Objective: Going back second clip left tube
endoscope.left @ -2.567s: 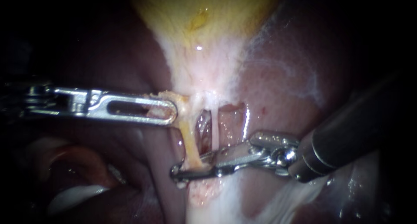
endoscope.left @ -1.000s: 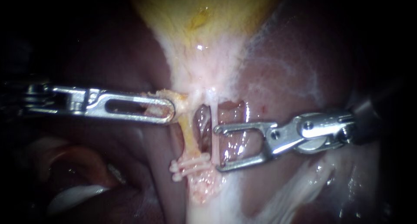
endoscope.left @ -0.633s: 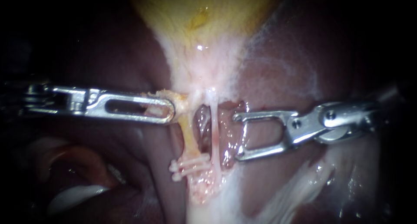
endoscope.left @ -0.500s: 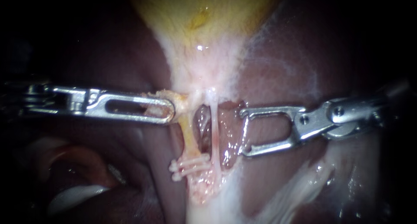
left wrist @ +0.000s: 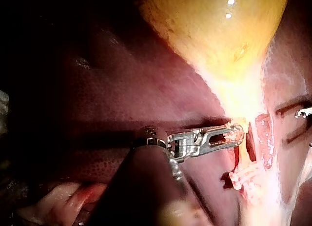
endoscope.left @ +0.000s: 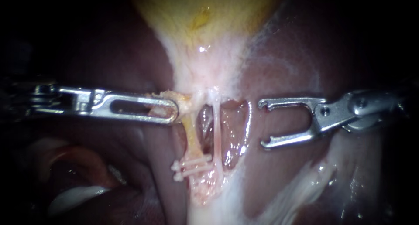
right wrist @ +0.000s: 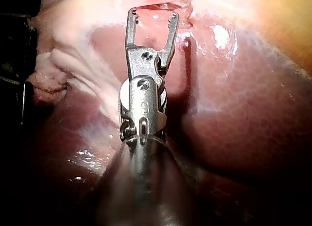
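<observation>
The yellowish left tube (endoscope.left: 190, 140) runs down from the gallbladder's neck, and two white clips (endoscope.left: 192, 167) lie across its lower end. A thin white right tube (endoscope.left: 215, 133) hangs beside it. My left instrument (endoscope.left: 173, 110) is shut on a tag of tissue (endoscope.left: 183, 101) at the top of the left tube, also seen in the left wrist view (left wrist: 233, 136). My right instrument (endoscope.left: 262, 123) stands open and empty, to the right of both tubes and touching neither. The right wrist view shows its jaws spread (right wrist: 152, 15).
The yellow gallbladder (endoscope.left: 205, 15) fills the upper middle, with dark red liver (endoscope.left: 109, 55) on both sides. A window of raw tissue (endoscope.left: 233, 133) opens behind the tubes. White fatty strands (endoscope.left: 297, 194) lie under my right instrument.
My right instrument's jaws, earlier closed across the left tube at the clips' level, have opened and drawn back to the right. The two clips now show. My left instrument kept its hold.
</observation>
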Tool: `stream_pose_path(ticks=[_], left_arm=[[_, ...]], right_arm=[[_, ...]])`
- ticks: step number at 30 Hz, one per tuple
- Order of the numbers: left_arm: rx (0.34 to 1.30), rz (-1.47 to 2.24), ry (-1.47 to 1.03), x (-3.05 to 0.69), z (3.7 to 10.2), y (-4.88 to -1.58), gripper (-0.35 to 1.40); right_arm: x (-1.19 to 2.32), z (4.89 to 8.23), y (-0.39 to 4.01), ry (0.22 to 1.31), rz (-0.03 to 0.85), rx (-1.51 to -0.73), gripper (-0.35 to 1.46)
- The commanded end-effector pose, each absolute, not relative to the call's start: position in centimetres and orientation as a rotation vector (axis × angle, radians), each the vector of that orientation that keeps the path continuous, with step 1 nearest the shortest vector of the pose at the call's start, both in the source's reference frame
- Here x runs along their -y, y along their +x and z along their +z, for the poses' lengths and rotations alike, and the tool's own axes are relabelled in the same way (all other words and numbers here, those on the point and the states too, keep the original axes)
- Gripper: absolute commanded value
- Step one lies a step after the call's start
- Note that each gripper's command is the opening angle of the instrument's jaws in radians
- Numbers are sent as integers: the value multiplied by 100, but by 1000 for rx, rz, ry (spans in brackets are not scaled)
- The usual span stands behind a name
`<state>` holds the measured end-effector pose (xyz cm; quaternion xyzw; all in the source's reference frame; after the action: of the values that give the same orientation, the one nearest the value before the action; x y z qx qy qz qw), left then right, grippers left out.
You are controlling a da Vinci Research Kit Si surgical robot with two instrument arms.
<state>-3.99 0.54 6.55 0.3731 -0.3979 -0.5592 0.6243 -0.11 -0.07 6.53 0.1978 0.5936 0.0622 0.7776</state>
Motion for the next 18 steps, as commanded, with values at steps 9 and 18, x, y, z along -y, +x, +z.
stream_pose_path(ticks=[9,18], left_arm=[[904,-1280,836,-58,681,-414,-35],[901,-1278,838,-58,684,-420,-35]], right_arm=[[8,651,-12,429,134,-1285,50],[6,648,-13,431,135,-1285,50]])
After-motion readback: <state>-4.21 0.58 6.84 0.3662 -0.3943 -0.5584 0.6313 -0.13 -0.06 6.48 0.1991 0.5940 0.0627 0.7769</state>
